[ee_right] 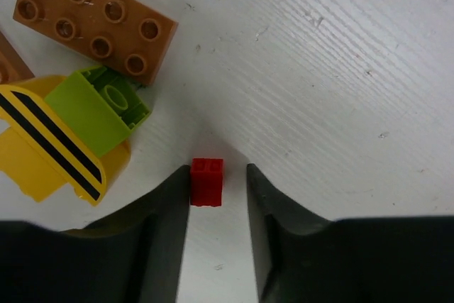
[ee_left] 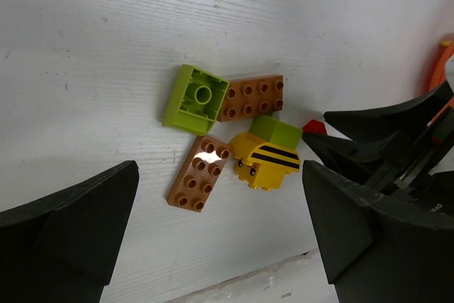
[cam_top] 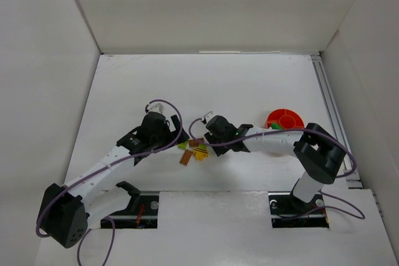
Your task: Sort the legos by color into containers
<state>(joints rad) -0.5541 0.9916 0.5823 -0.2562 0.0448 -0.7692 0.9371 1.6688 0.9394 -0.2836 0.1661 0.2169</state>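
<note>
The right gripper (ee_right: 218, 173) is narrowly open around a red brick (ee_right: 206, 182); the left gripper (ee_left: 220, 172) hangs wide open above other bricks (ee_left: 250, 97).

2 white arms (cam_top: 100, 169), black joints (cam_top: 318, 154), purple cables (cam_top: 163, 100)

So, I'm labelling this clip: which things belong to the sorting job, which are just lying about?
Job: red brick, two brown plates, two lime bricks, yellow striped piece, divided orange-red bowl.
Lying about: purple cables, rail at table's right edge.
</note>
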